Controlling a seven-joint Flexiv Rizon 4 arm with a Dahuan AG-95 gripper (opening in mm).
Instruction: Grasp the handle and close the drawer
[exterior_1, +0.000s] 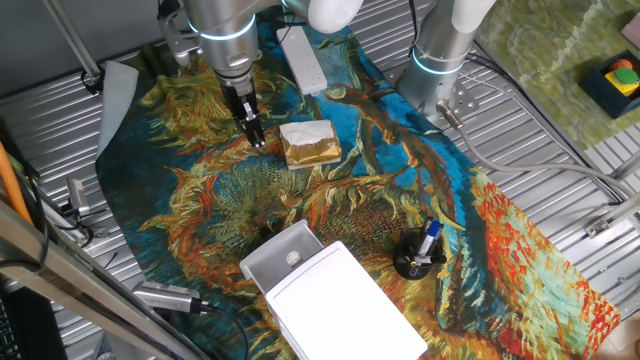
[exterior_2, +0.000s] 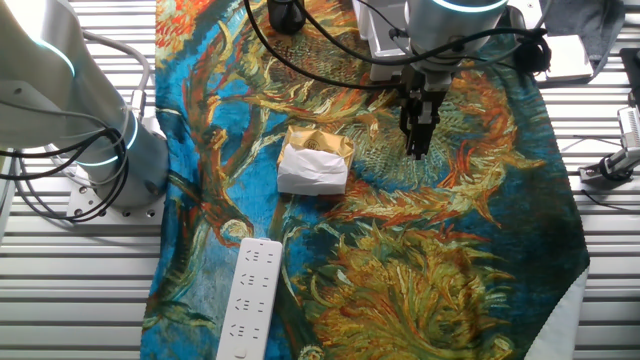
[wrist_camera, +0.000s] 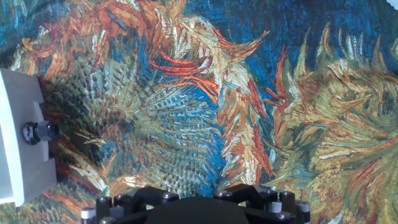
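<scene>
The white flat-topped box (exterior_1: 340, 305) stands at the near edge of the cloth. Its light-grey drawer (exterior_1: 272, 262) is pulled out toward the middle of the table. The handle (exterior_1: 293, 258) is a small round knob on the drawer's front. In the hand view the drawer front (wrist_camera: 18, 124) is at the far left and the handle (wrist_camera: 37, 132) looks dark. My gripper (exterior_1: 253, 132) hangs over the cloth well away from the drawer, next to a gold-and-white block. Its fingers are wide open and hold nothing. It also shows in the other fixed view (exterior_2: 416, 145).
A gold-and-white wrapped block (exterior_1: 310, 143) lies just right of the gripper. A white power strip lies at the far edge. A black pen holder (exterior_1: 418, 255) stands right of the box. A second arm's base (exterior_1: 440, 60) stands at the back right.
</scene>
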